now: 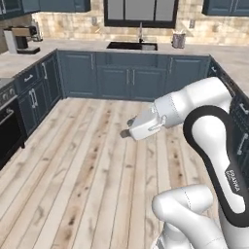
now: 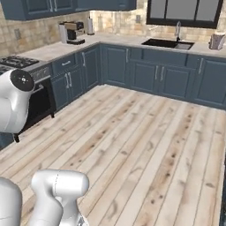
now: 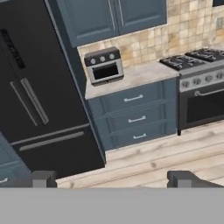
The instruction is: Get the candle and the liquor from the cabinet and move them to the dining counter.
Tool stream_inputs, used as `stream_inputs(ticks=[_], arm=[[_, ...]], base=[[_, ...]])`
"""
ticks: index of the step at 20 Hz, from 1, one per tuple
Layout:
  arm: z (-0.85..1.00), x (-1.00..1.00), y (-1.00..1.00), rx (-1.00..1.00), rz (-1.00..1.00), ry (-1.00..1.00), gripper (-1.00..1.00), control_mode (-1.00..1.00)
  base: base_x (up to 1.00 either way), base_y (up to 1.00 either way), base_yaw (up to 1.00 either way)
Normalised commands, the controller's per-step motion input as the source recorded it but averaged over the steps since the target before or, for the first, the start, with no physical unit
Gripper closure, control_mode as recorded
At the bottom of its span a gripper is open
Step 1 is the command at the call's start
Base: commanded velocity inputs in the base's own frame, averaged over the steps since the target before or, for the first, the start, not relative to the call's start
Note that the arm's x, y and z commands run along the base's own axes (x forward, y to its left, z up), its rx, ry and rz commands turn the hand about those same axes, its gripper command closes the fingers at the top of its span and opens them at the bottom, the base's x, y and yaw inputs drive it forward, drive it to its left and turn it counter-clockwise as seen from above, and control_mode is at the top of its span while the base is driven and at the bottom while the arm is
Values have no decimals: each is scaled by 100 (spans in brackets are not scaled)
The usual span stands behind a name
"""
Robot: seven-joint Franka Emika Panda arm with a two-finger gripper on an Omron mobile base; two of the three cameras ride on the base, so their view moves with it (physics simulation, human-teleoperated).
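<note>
My gripper (image 1: 126,133) hangs over the wooden floor on the folded white arm, pointing left. In the hand view the gripper (image 3: 113,180) is open, its two dark fingertips (image 3: 41,178) far apart with nothing between them. A dark blue upper cabinet (image 3: 113,15) with shut panelled doors hangs above a toaster oven. More blue upper cabinets (image 2: 66,6) line the wall with their doors shut. The candle and the liquor are hidden. The dining counter is out of view.
A black fridge (image 3: 39,96) stands left of the toaster oven (image 3: 104,65) and blue drawers (image 3: 135,118); the stove (image 3: 197,57) is to their right. A coffee machine (image 2: 73,32) and the sink (image 1: 132,46) are on the far counters. Wooden floor (image 2: 132,132) lies open ahead.
</note>
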Motion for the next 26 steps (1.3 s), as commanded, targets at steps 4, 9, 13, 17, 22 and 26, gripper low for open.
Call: stream_inputs(ticks=[4,9,13,17,22,26], arm=[[0,0,0,0,0,0,-100,100],[0,0,0,0,0,0,-100,100],[0,0,0,0,0,0,-100,100],[0,0,0,0,0,0,-100,100],[0,0,0,0,0,0,-100,100],[0,0,0,0,0,0,-100,100]], base=[[100,62,0],[100,41,0],[100,32,1],[100,10,6],[100,6,10],[100,4,13]])
